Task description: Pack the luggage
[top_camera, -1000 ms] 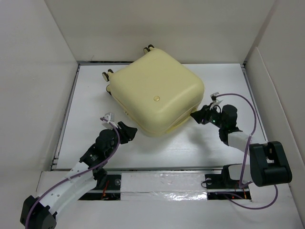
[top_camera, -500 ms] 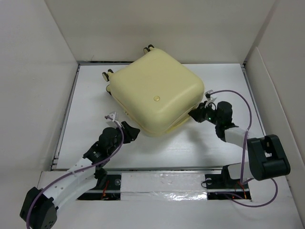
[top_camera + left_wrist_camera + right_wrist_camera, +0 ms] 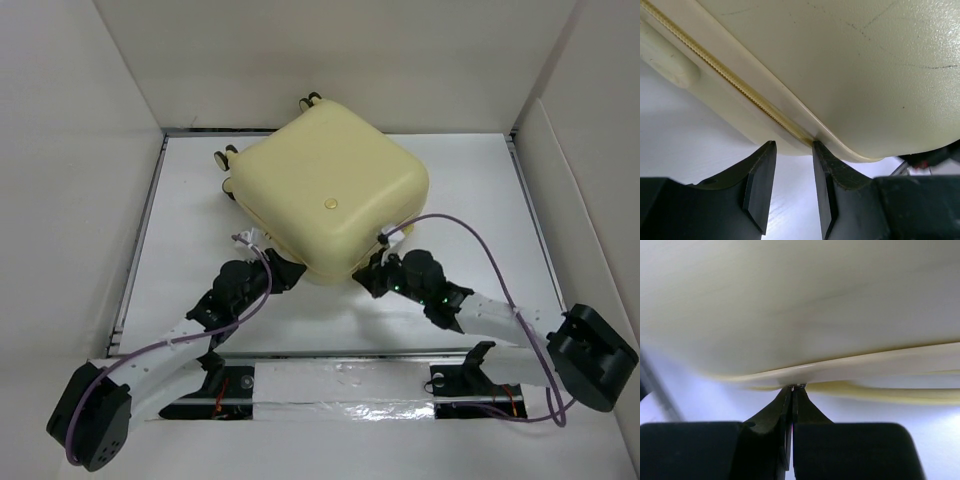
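Observation:
The luggage (image 3: 330, 190) is a pale yellow hard-shell suitcase lying closed on the table, with its wheels (image 3: 225, 156) at the far left. It fills the top of the left wrist view (image 3: 840, 60) and of the right wrist view (image 3: 800, 300). My left gripper (image 3: 286, 272) is open at the suitcase's near corner. In its wrist view (image 3: 793, 146) one finger (image 3: 822, 165) touches the zipper seam (image 3: 740, 90). My right gripper (image 3: 368, 278) is shut (image 3: 794, 388) on a small metal zipper pull (image 3: 799, 385) at the seam, under the near-right edge.
White walls enclose the table (image 3: 470, 180) on the left, back and right. A purple cable (image 3: 480, 240) loops above the right arm. A second pair of wheels (image 3: 312, 100) sits at the suitcase's far corner.
My right gripper has slid left along the suitcase's near-right edge, from the right corner towards the near corner. My left gripper has moved up to the suitcase's near corner.

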Controlling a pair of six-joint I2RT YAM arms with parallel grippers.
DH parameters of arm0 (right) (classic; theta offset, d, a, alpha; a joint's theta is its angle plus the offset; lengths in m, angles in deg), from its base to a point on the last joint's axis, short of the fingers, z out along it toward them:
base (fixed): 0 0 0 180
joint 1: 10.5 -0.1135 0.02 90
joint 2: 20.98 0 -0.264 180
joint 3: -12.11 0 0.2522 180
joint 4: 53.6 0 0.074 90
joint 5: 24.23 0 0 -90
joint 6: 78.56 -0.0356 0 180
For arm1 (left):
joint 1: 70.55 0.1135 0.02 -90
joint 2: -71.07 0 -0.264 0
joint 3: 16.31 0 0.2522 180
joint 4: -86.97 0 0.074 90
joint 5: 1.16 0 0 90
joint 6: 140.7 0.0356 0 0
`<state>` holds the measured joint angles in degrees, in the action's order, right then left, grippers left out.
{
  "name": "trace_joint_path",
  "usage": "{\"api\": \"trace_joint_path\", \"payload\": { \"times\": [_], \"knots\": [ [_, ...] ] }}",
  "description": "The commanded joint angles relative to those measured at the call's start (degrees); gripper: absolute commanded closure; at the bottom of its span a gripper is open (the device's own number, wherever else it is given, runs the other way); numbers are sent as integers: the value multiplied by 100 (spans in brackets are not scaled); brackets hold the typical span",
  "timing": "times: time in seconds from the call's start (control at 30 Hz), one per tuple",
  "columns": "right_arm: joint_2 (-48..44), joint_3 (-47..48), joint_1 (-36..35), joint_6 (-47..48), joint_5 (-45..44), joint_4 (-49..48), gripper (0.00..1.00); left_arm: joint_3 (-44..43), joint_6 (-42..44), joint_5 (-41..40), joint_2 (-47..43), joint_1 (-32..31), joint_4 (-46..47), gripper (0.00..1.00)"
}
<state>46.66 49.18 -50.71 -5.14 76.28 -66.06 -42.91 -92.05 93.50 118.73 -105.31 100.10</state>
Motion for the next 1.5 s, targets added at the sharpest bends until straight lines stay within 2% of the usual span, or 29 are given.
{"api": "trace_joint_path", "payload": {
  "times": [0.0,0.07,0.13,0.2,0.27,0.3,0.43,0.6,0.67,0.7,0.73,0.77,0.83,0.87,0.9,0.93,0.97,1.0,1.1,1.13,1.27,1.37,1.47],
  "knots": [
    [-347,94,-1276,-748,-1048,686,100,-280,-216,96,164,-13,1318,68],
    [-374,270,-2091,-987,-1558,873,100,-272,-295,52,252,-13,1572,68],
    [-138,464,-2578,-1312,-1718,742,100,-289,-392,104,445,-13,1705,69],
    [169,972,-3307,-1418,-2156,697,100,-342,-462,183,664,-66,1906,69],
    [653,1594,-3642,-1497,-2586,653,100,-455,-428,97,806,-284,1986,70],
    [820,1780,-3844,-1489,-2632,549,100,-534,-366,-43,928,-616,1917,70],
    [1462,2536,-4197,-1392,-2711,-278,100,-983,-32,-879,1272,-1172,1583,70],
    [1472,2837,-4276,-1304,-3063,-743,100,-1045,-49,-976,1465,-1173,1670,69],
    [1428,2618,-4014,-1479,-3002,-1252,100,-1106,-58,-854,1632,-1173,1801,67],
    [1410,2461,-3891,-1532,-2836,-1602,100,-1150,-128,-792,1824,-1173,1863,66],
    [1384,2085,-3794,-1707,-2704,-2224,100,-1177,-163,-740,1904,-1173,1907,60],
    [1366,1907,-3671,-1769,-2642,-2430,100,-1194,-190,-730,1948,-1173,1942,54],
    [1105,1599,-3618,-1953,-2650,-2398,100,-1273,-199,-887,1836,-1112,1768,35],
    [955,1267,-3617,-2015,-2728,-2310,100,-1274,-216,-932,1521,-859,1436,28],
    [788,1090,-3617,-2016,-2764,-2205,100,-1247,-216,-941,1518,-674,1319,28],
    [456,896,-3617,-2155,-2799,-2099,100,-1221,-269,-985,1083,-463,1188,23],
    [296,712,-3617,-2209,-2860,-2072,100,-1212,-330,-1029,870,-252,821,22],
    [137,379,-3617,-2262,-2913,-2037,100,-1290,-392,-1055,468,272,617,20],
    [-215,122,-3617,-2289,-2905,-1826,100,-1754,-752,-741,305,1144,150,18],
    [-259,130,-3617,-2254,-2922,-1591,100,-1914,-848,-469,384,1669,106,18],
    [-409,183,-3617,-2122,-2870,-1237,100,-2652,-1288,16,1130,2620,78,17],
    [-409,253,-3617,-2016,-2808,-1070,100,-3407,-1403,551,2087,3166,-210,16],
    [-365,262,-3617,-1990,-2738,-1078,100,-4128,-1237,685,2853,3292,-587,16]
  ]
}}
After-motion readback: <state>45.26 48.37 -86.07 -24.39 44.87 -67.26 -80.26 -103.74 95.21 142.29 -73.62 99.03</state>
